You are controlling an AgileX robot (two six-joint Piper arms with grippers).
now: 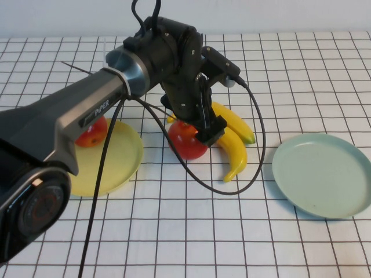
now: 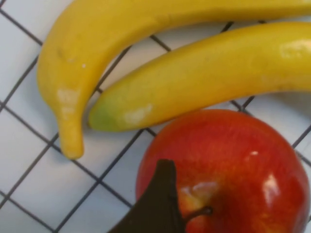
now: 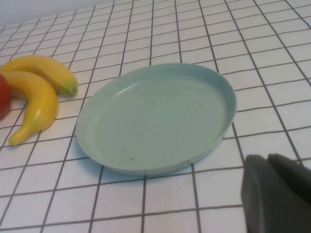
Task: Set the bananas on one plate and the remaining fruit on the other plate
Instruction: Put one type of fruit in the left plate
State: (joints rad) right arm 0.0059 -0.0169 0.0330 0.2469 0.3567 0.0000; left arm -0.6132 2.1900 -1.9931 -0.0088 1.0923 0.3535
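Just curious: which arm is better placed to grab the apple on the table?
Left. Its open pincer hangs right over the apple, beside the bananas. The right pincer is shut, over by the blue-green plate.

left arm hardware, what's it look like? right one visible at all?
Left arm: grey shell, silver collar, PiPER lettering, black wrist; black cables loop from it down to the table. Left gripper: black fingers over the centre apple. Right gripper: only a dark rounded finger shows near the blue-green plate.

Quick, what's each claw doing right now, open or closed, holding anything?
Left claw: open, poised over the red apple beside the bananas, not gripping it yet.
Right claw: closed, empty, parked near the pale blue-green plate.
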